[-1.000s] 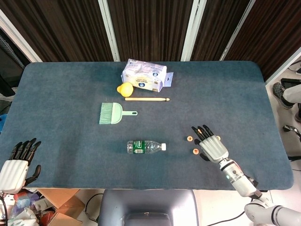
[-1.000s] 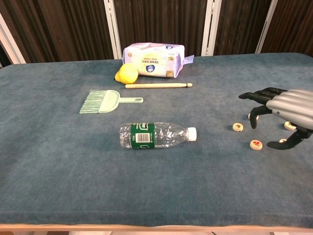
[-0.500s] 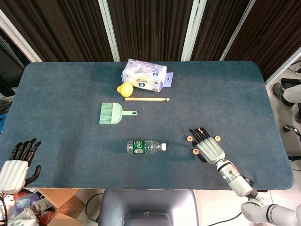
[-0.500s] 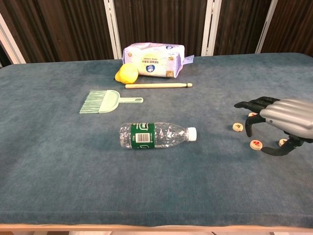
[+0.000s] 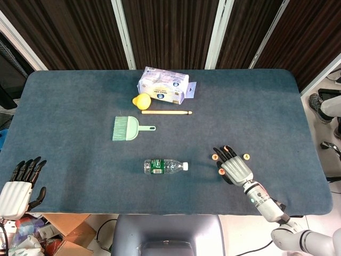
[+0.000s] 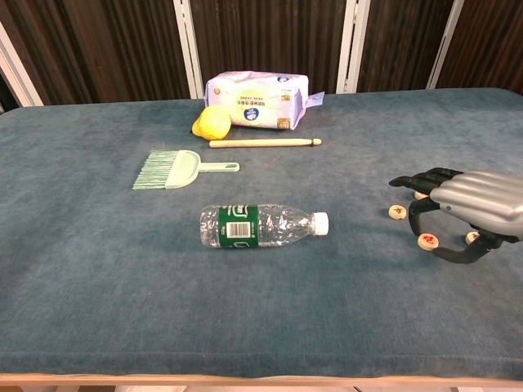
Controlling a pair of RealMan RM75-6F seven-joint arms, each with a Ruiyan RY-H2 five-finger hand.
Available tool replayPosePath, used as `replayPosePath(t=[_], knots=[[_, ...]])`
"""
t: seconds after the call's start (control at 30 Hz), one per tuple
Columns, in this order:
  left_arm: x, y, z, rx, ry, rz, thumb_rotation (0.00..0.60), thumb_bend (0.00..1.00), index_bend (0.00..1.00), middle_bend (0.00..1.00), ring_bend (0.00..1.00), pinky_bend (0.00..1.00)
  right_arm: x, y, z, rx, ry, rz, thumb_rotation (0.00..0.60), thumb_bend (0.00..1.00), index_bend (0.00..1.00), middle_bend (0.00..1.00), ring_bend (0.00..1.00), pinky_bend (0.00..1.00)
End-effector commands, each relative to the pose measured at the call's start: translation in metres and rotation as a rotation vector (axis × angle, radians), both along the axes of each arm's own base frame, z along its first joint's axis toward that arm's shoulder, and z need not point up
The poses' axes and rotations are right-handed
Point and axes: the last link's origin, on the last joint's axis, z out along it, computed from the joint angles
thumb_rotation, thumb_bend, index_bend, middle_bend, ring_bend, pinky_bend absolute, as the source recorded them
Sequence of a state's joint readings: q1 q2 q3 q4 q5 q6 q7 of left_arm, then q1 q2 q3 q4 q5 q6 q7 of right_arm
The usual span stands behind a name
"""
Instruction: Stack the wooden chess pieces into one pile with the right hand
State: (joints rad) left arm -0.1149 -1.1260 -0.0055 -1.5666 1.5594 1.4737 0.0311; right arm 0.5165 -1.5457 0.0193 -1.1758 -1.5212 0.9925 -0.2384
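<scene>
Several small round wooden chess pieces lie flat and apart on the blue table at the front right. One piece (image 6: 397,211) (image 5: 214,157) lies left of my right hand. Another piece (image 6: 427,241) (image 5: 221,172) sits between that hand's thumb and a down-pointing finger, and their tips touch it. A third piece (image 6: 472,237) (image 5: 246,157) peeks out on the hand's right side, and a fourth (image 6: 421,194) is half hidden behind the fingers. My right hand (image 6: 466,204) (image 5: 235,167) hovers palm down over them with fingers spread. My left hand (image 5: 18,186) hangs open off the front left edge.
A plastic water bottle (image 6: 261,226) lies on its side in the middle front. Further back are a green hand brush (image 6: 172,170), a wooden stick (image 6: 263,143), a yellow lemon (image 6: 212,122) and a tissue pack (image 6: 257,90).
My right hand has slid left and toward the table's front edge and dropped lower, so its thumb and a finger now bracket the nearest piece. The left hand has not moved.
</scene>
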Motion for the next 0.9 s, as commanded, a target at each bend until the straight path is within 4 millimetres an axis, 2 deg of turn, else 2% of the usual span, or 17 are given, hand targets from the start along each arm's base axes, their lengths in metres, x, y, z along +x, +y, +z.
replayPosePath(t=[0.03,0.37,0.63,0.77,0.9], knots=[[0.0,0.0,0.0,-0.001,0.0,0.0,0.6,0.5,0.0,0.0,0.0,0.0,0.001,0.0,-0.001,0.002,0.0,-0.002,0.6,0.48,0.56,0.0,0.0,0.0],[0.0,0.001,0.0,-0.002,0.0,0.004,0.6,0.5,0.0,0.0,0.0,0.0,0.005,-0.006,0.005,-0.037,-0.028,0.005,0.6,0.52,0.7,0.05,0.0,0.0],[0.0,0.001,0.0,-0.002,-0.002,0.005,0.6,0.5,0.0,0.0,0.0,0.0,0.017,-0.015,0.018,-0.094,-0.092,0.014,0.6,0.52,0.7,0.06,0.0,0.0],[0.0,0.001,0.0,-0.003,-0.002,0.003,0.6,0.5,0.0,0.0,0.0,0.0,0.027,-0.027,0.025,-0.123,-0.116,0.004,0.6,0.52,0.7,0.06,0.0,0.0],[0.0,0.001,0.0,-0.005,-0.002,0.005,0.6,0.5,0.0,0.0,0.0,0.0,0.031,-0.048,0.014,-0.114,-0.106,-0.035,0.6,0.52,0.7,0.06,0.0,0.0]])
